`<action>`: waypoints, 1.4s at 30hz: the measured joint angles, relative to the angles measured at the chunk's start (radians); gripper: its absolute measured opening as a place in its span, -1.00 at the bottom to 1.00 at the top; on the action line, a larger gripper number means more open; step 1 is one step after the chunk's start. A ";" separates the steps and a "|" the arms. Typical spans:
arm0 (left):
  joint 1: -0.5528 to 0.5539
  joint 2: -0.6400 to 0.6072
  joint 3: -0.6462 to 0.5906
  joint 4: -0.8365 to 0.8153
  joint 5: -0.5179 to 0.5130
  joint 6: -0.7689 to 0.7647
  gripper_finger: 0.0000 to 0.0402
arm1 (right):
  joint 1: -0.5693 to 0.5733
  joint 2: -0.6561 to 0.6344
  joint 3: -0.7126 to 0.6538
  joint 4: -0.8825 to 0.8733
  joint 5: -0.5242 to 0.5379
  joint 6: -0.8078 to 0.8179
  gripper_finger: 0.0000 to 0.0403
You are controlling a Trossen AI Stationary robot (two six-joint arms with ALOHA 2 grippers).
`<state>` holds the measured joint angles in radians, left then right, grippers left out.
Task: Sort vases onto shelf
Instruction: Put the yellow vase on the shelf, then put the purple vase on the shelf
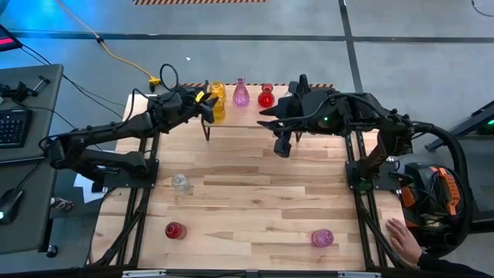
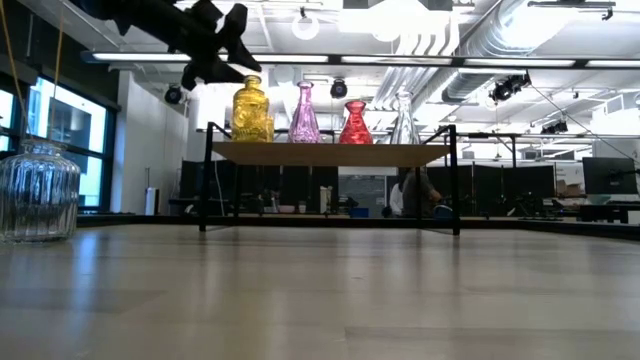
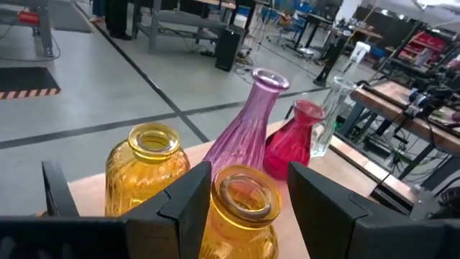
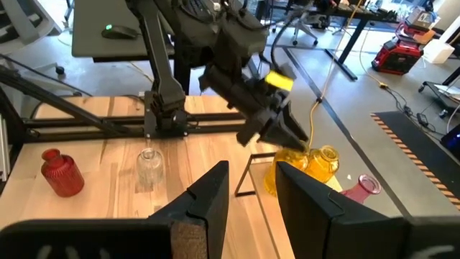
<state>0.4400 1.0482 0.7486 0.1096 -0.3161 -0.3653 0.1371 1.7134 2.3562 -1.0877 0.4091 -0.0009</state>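
A pale butcher-block table (image 1: 255,193) stood on a grey workshop floor. The shelf (image 2: 330,153), a light wood slab on thin black legs, sat at the far edge, carrying two ribbed yellow vases (image 3: 241,216), a fluted pink vase (image 2: 304,113), a red vase (image 2: 355,123) and a clear vase (image 2: 404,118). Only the high view showed all the vases left on the table: clear (image 1: 180,182), red (image 1: 175,230) and pink (image 1: 322,238). The left gripper (image 3: 244,198) straddled the nearer yellow vase's neck, its fingers spread and apart from the glass. The right gripper (image 4: 251,191) hovered beside the shelf, its jaws slightly parted and holding nothing. A person's hand (image 1: 403,238) rested at the table's right corner.
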 joint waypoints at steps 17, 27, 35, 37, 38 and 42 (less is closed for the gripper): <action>-0.023 -0.252 0.001 -0.008 0.100 -0.014 -0.13 | 0.001 -0.002 0.000 -0.101 -0.182 0.134 -0.45; -0.094 -0.392 0.003 0.023 0.288 -0.129 -0.13 | 0.036 0.002 -0.051 -0.331 -0.382 0.443 -0.45; -0.141 -0.412 0.101 -0.037 0.403 -0.131 -0.13 | 0.106 0.001 -0.168 -0.345 -0.456 0.751 -0.45; -0.150 -0.412 0.139 -0.093 0.428 -0.130 -0.13 | 0.128 0.002 -0.195 -0.354 -0.477 0.837 -0.45; -0.153 -0.412 0.153 -0.120 0.443 -0.128 -0.13 | 0.141 0.002 -0.205 -0.363 -0.485 0.876 -0.45; -0.175 -0.412 0.195 -0.192 0.479 -0.112 -0.13 | 0.197 0.000 -0.272 -0.374 -0.497 1.037 -0.45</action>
<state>0.2650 0.6363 0.9441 -0.0825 0.1628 -0.4769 0.3337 1.7139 2.0843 -1.4615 -0.0879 1.0363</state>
